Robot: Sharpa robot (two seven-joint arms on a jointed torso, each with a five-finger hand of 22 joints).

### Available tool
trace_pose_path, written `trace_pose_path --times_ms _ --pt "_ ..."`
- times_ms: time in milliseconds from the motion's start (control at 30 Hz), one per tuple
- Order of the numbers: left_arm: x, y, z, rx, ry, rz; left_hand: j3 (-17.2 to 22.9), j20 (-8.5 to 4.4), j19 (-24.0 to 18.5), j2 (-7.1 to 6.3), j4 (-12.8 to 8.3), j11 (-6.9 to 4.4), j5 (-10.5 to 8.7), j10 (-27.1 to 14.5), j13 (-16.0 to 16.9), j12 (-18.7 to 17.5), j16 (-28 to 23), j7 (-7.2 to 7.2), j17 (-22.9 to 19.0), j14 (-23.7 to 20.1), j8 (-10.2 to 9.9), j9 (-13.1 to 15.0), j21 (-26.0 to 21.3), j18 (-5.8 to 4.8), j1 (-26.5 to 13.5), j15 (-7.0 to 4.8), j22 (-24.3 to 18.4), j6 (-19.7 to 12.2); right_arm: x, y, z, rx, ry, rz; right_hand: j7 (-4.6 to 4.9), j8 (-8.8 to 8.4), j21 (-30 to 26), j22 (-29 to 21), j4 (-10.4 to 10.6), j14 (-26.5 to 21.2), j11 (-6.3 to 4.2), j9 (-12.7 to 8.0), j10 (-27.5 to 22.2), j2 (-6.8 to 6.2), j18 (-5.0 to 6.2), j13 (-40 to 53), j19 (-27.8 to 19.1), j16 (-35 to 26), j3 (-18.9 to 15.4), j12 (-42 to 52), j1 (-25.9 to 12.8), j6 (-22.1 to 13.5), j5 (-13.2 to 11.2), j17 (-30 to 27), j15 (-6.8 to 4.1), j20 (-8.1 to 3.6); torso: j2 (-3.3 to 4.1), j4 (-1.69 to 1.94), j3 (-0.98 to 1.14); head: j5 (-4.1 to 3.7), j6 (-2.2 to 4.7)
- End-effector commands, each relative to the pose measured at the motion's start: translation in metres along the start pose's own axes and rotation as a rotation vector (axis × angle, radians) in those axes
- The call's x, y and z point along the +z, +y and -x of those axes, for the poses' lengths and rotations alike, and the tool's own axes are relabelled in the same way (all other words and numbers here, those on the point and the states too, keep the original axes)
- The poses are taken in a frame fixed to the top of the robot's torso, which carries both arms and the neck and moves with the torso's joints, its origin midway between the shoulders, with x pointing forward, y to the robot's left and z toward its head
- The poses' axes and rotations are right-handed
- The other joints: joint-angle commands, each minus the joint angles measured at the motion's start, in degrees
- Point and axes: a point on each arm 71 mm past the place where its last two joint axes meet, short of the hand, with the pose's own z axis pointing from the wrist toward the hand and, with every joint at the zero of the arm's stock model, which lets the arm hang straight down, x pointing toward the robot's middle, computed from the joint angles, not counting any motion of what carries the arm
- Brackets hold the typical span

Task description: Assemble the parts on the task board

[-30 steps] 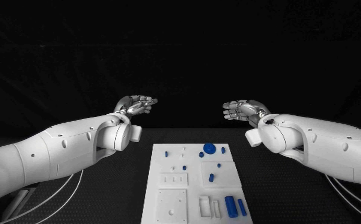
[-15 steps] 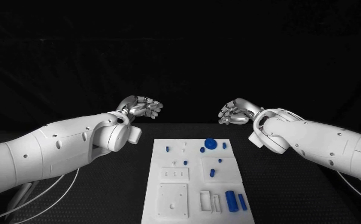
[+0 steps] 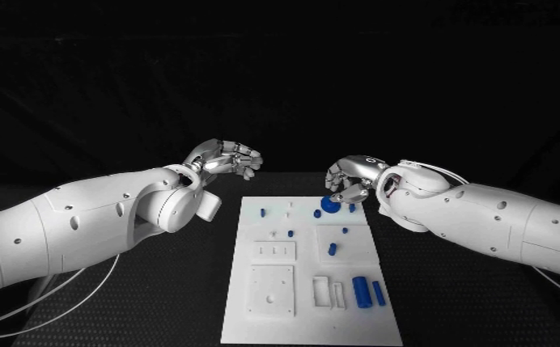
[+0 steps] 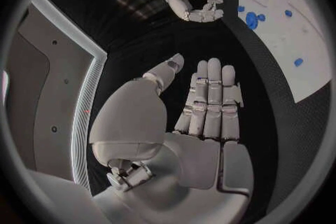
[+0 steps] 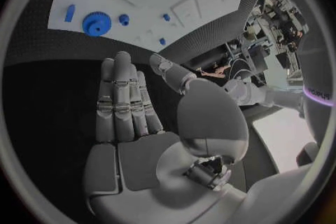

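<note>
Round blue toothed gear lies at far end of white task board — right hand poised just above, fingers loosely apart, empty; lower straight, pinch gear's rim. Left hand open, off board's far-left corner — keep clear

The white task board lies flat mid-surface; small blue parts are scattered on it, a round gear at its far edge.
</note>
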Motion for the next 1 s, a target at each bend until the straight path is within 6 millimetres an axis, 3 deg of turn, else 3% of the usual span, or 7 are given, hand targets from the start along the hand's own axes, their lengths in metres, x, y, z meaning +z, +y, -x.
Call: trace_pose_path --times_ms 33,133,233,300,400,500,1000 --pt "-0.002 -0.003 -0.006 0.008 0.046 -0.029 0.1 0.04 -0.4 -0.06 -0.2 0.28 0.25 -0.1 0.1 -0.4 -0.3 0.14 0.1 -0.3 -0.4 -0.1 0.2 -0.66 -0.5 -0.07 1.4 0.2 0.002 0.003 -0.004 -0.18 0.008 0.004 0.15 -0.49 2.1 1.6 0.3 1.3 -0.48 -0.1 0.1 -0.94 1.21 -0.1 2.1 3.3 -0.3 -0.5 0.1 0.1 -0.3 1.9 -0.15 -1.21 0.9 0.56 0.33 -0.04 -0.68" --pt "-0.002 -0.004 -0.008 0.006 0.051 -0.028 0.1 0.04 -0.4 -0.06 -0.2 0.32 0.25 -0.1 0.1 -0.4 -0.4 0.16 0.1 -0.4 -0.5 -0.1 0.2 -0.68 -0.6 -0.06 1.4 0.2 0.003 0.005 -0.009 -0.205 0.013 0.007 0.05 -0.7 3.5 1.9 0.5 1.0 -0.57 -0.1 0.4 -1.59 1.21 0.0 2.4 5.5 0.0 -0.8 0.3 0.3 -0.6 3.1 -0.23 -1.65 1.37 0.91 0.47 -0.37 -0.67" --pt "-0.001 -0.004 -0.01 0.005 0.057 -0.027 0.2 0.04 -0.5 -0.04 -0.2 0.35 0.24 -0.2 0.1 -0.5 -0.4 0.18 0.2 -0.4 -0.5 -0.1 0.3 -0.71 -0.8 -0.05 1.4 0.2 0.004 0.008 -0.014 -0.225 0.024 0.014 -0.06 -1.17 7.2 2.0 1.0 1.9 -0.52 -0.3 0.0 -2.47 1.21 -0.1 4.5 10.6 0.5 -1.2 0.7 0.2 -1.0 5.4 -0.2 -3.05 1.77 1.18 0.53 -0.52 -0.73" --pt "-0.001 -0.003 -0.008 0.006 0.054 -0.025 0.2 0.04 -0.5 -0.02 -0.2 0.39 0.25 -0.2 0.1 -0.6 -0.5 0.22 0.2 -0.4 -0.6 -0.1 0.3 -0.72 -1.0 -0.04 1.4 0.2 0.007 0.01 -0.016 -0.245 0.022 0.018 -0.08 -1.46 9.5 2.0 1.1 2.0 -0.41 -0.3 -0.4 -2.65 1.21 -0.2 5.3 13.6 0.6 -1.3 0.8 0.0 -0.9 6.6 -0.11 -3.7 2.11 1.41 0.56 -0.62 -0.95" --pt "-0.004 0.008 -0.01 0.015 0.062 0.001 0.3 0.04 -0.6 -0.05 -0.3 0.42 0.25 -0.3 0.1 -0.6 -0.5 0.25 0.3 -0.4 -0.6 -0.1 0.4 -0.73 -1.1 -0.04 1.3 0.2 0.008 0.008 -0.018 -0.268 0.012 0.011 -0.22 -1.7 12.0 1.9 1.2 1.6 -0.3 -0.3 -0.7 -2.88 1.21 -0.2 5.5 16.8 1.0 -1.3 1.0 -0.1 -1.0 7.4 0.0 -4.32 2.41 1.54 0.64 -0.8 -0.69" --pt "-0.004 0.008 -0.011 0.016 0.066 0.002 0.3 0.04 -0.6 -0.07 -0.3 0.44 0.25 -0.3 0.1 -0.7 -0.6 0.28 0.3 -0.5 -0.7 -0.1 0.4 -0.74 -1.2 -0.02 1.3 0.2 0.01 0.008 -0.018 -0.293 0.006 0.002 -0.15 -1.83 13.6 1.9 1.4 1.5 -0.22 -0.3 -1.0 -3.03 1.21 -0.3 5.8 18.9 1.5 -1.3 1.2 -0.2 -1.2 7.8 0.07 -4.76 2.74 1.91 0.72 -0.88 -0.57" --pt "-0.006 0.01 -0.019 0.007 0.09 0.008 0.5 0.07 -0.8 -0.05 -0.3 0.58 0.23 -0.5 0.1 -1.0 -0.7 0.32 0.5 -0.6 -0.8 -0.1 0.5 -0.77 -1.5 0.03 1.3 0.1 0.019 0.012 -0.026 -0.329 0.024 0.001 -0.14 -2.21 16.4 1.8 1.6 1.0 0.06 -0.3 -2.1 -3.42 1.21 -0.3 6.3 22.8 2.4 -1.3 1.7 -0.7 -1.8 7.8 0.34 -5.22 4.25 3.2 0.72 -1.7 -0.29"
